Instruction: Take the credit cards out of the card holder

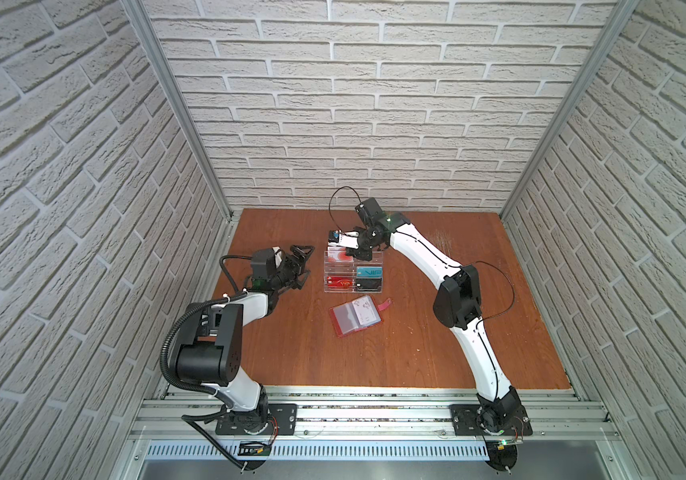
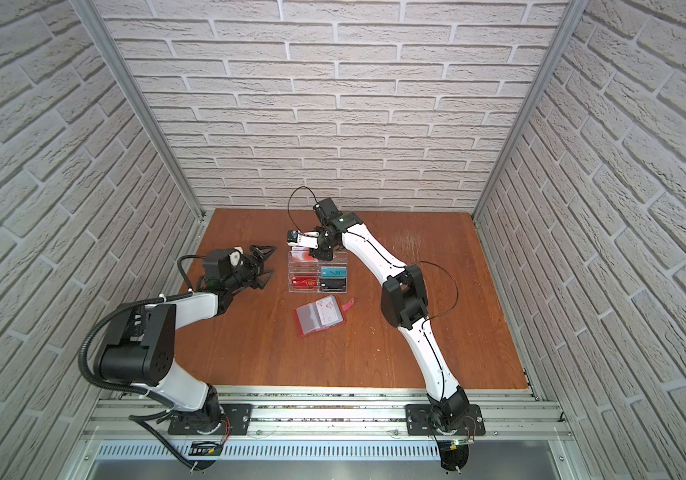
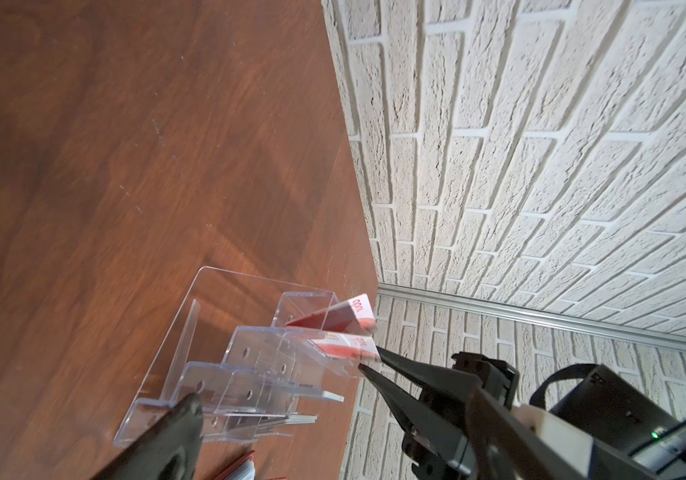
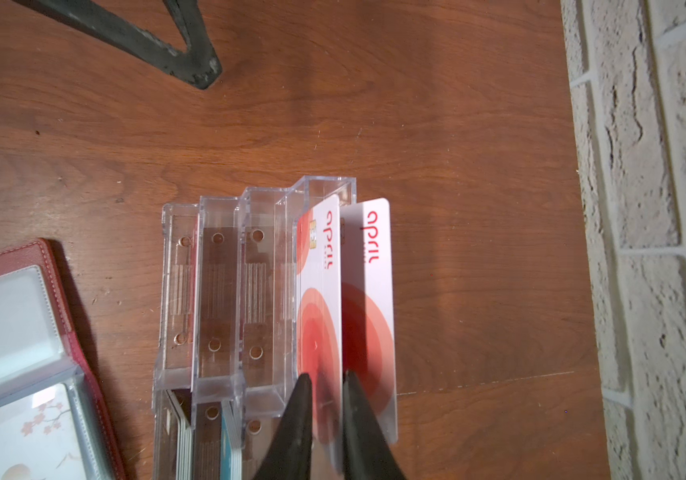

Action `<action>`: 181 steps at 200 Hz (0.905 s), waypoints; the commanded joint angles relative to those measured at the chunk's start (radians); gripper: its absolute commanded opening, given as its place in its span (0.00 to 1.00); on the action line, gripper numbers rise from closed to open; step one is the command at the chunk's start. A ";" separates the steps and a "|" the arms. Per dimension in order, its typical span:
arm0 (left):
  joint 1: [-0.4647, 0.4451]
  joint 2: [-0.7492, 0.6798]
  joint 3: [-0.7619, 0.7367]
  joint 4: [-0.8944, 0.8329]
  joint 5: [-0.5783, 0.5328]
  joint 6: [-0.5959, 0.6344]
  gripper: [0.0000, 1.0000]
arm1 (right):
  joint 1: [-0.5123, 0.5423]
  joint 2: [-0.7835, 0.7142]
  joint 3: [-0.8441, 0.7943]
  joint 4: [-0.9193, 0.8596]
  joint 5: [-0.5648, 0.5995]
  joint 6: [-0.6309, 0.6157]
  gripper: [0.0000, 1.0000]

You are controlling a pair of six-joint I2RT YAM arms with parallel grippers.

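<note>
On the wooden table (image 1: 437, 345), the left gripper (image 1: 306, 266) hangs beside the clear rack (image 1: 353, 272), its fingers spread wide. Just in front of the rack the red card holder (image 1: 356, 318) lies open and flat, with 1 white card (image 1: 364, 311) in a sleeve. The teal card (image 1: 369, 272) sits in the rack. The right gripper (image 4: 326, 380) straddles the white card with red circles (image 4: 320, 316) at the back slot. Its fingers are slightly apart; whether they pinch it I cannot tell. Best to let go fully, then lift straight up, so neither card nor rack drags.
</note>
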 commanded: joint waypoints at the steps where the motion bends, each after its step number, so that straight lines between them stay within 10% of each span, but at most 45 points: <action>1: -0.004 0.005 0.001 0.056 0.005 0.010 0.98 | 0.004 -0.059 -0.008 0.033 -0.005 0.010 0.19; 116: -0.030 -0.084 0.003 -0.054 -0.009 0.058 0.98 | 0.005 -0.168 -0.033 0.061 0.038 0.069 0.35; 159: -0.090 -0.176 0.015 -0.190 -0.063 0.117 0.98 | 0.005 -0.288 -0.101 0.114 0.140 0.200 0.92; 181: -0.153 -0.202 0.053 -0.274 -0.091 0.165 0.98 | 0.005 -0.390 -0.204 0.192 0.214 0.271 0.99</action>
